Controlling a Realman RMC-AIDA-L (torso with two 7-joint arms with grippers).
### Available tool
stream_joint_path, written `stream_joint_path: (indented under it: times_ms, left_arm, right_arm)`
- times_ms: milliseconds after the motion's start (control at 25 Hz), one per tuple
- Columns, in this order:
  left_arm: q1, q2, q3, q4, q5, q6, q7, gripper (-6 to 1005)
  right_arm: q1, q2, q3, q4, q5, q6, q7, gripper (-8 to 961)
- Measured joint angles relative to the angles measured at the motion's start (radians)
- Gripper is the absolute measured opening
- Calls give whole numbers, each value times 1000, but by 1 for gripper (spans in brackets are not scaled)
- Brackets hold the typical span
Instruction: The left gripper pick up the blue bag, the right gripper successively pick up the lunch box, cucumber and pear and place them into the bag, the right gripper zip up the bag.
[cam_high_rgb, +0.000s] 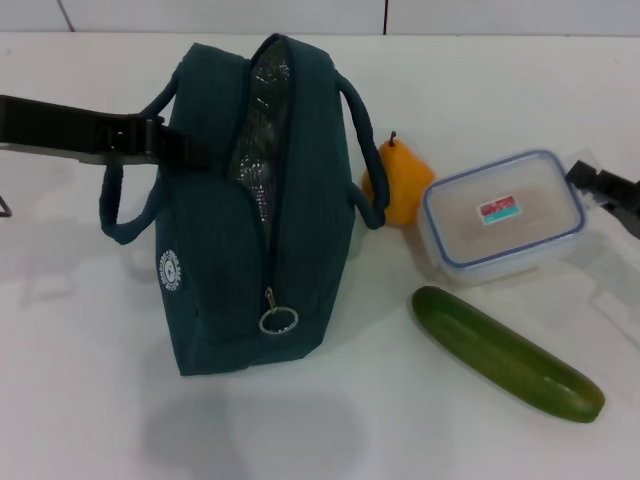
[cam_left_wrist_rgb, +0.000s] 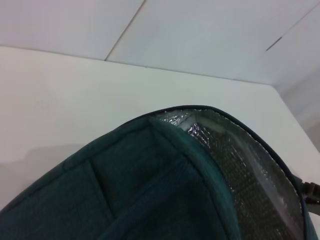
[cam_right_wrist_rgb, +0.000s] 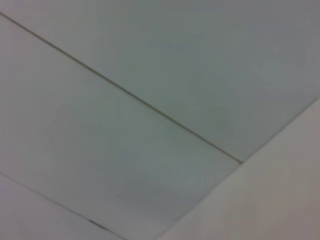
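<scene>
The bag (cam_high_rgb: 250, 200) stands upright on the table (cam_high_rgb: 80, 400), unzipped, its long axis running near to far, with the left gripper (cam_high_rgb: 185, 148) clenched on its left side by the handle. Right of it lie the pear (cam_high_rgb: 400, 180), box (cam_high_rgb: 503, 215) and cucumber (cam_high_rgb: 505, 352), which slants toward the near right. The right gripper (cam_high_rgb: 605, 190) is at the box's right edge; I cannot tell its state.

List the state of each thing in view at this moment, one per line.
blue bag: upright on the table, zipper open, foil lining showing
left gripper: at the bag's left side, by the handle
lunch box: lid on, on the table
cucumber: lying on the table
pear: upright, beside the bag
right gripper: at the lunch box's right edge, state can't be told
</scene>
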Motion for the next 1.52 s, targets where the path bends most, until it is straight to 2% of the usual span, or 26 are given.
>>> stream_joint_path:
  times_ms: [760,1240,1520]
  left_arm:
    - [9,6,-5,4,-47,5,2,48]
    - [12,6,-5,4,-54,4,2,48]
    - [12,6,-5,5,-54,13,4,48]
  right_arm:
    - [-84,-7,2,2,202,-140,79,98]
    - [-94,-10,2,25,247,-145,122,108]
    - [-100,-9,6,43,328,-205,205,114]
